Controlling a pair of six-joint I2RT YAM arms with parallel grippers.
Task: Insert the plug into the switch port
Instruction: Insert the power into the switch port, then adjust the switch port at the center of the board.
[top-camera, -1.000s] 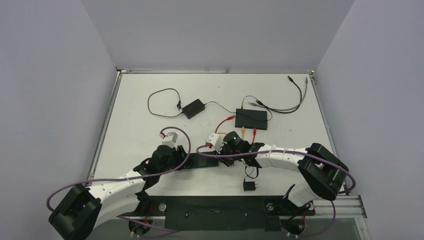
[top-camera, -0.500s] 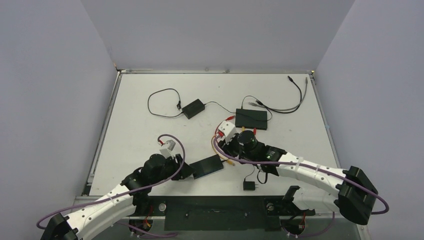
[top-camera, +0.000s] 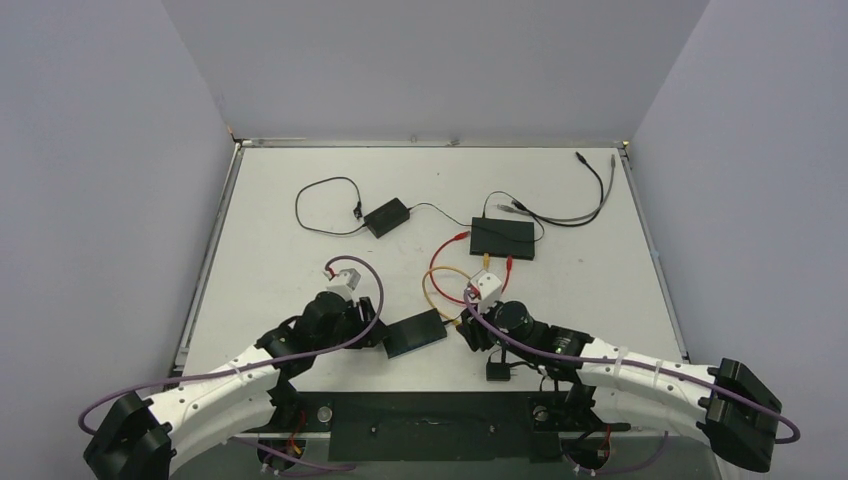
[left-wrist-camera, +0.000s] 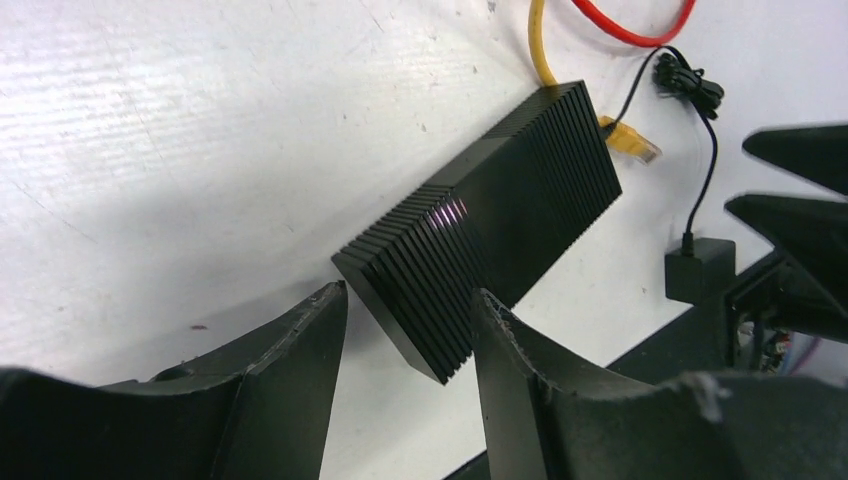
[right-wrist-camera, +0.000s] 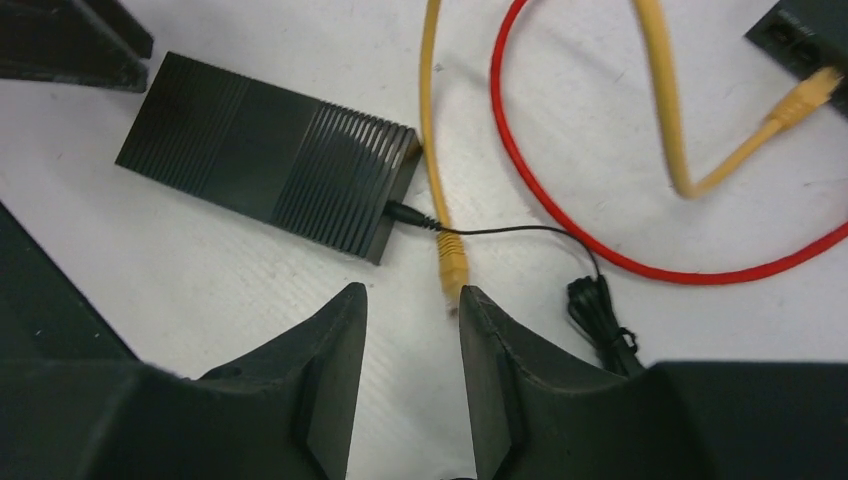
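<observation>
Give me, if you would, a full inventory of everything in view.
near switch: 1, black, ribbed, near-centre, between the grippers.
far switch: 1, black, farther back, right of centre.
yellow cable: 1, yellow, from the far switch's front; free plug beside the near switch.
red cable: 1, red, looped before the far switch.
power brick: 1, black, back left of centre, lead looped.
wall adapter: 1, black, near edge, lead into the near switch.
cables: 2, one grey, one black, back right.
table: 1, white.
left gripper: 1, black, astride the near switch's end.
right gripper: 1, black, open, by the free plug.
</observation>
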